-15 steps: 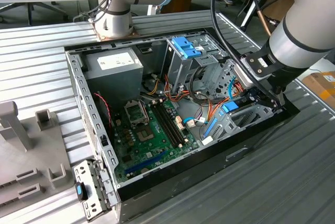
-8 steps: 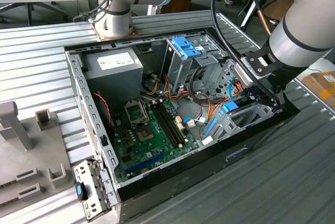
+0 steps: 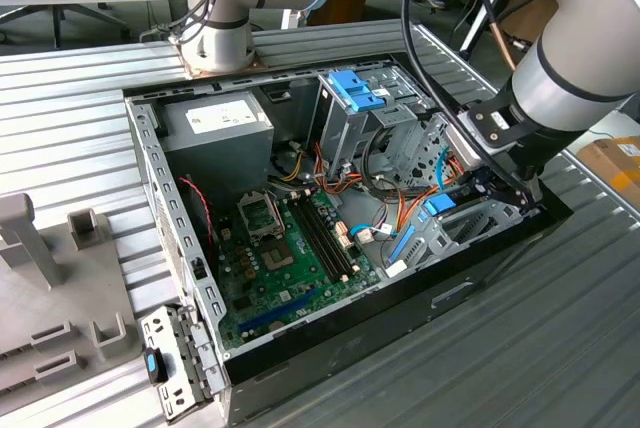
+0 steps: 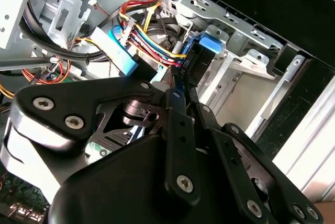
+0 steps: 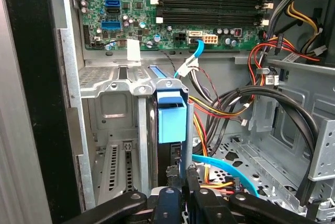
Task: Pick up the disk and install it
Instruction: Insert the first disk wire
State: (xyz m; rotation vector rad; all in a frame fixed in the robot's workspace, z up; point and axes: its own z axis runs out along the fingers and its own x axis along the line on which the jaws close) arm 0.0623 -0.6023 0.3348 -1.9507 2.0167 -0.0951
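Standing on edge in the drive bay of the open computer case (image 3: 150, 163), the disk (image 5: 170, 116) shows its blue carrier end in the first wrist view, slotted between the bay's grey metal walls (image 5: 112, 90). In the exterior view that blue end (image 3: 440, 206) sits low at the case's side nearest the exterior view's right, beside orange and yellow cables (image 3: 405, 203). The claw (image 5: 180, 174) is narrowed onto the disk's near edge, one black fingertip (image 5: 192, 174) on each face. In the second wrist view the claw (image 4: 178, 77) points down into the bay beside a blue cable (image 4: 118, 51). Farther off lie the green motherboard (image 3: 290, 248), the grey power supply (image 3: 220, 123) and the upright cage with its blue latch (image 3: 355, 88). The case rests on a ribbed metal counter (image 3: 560, 348).
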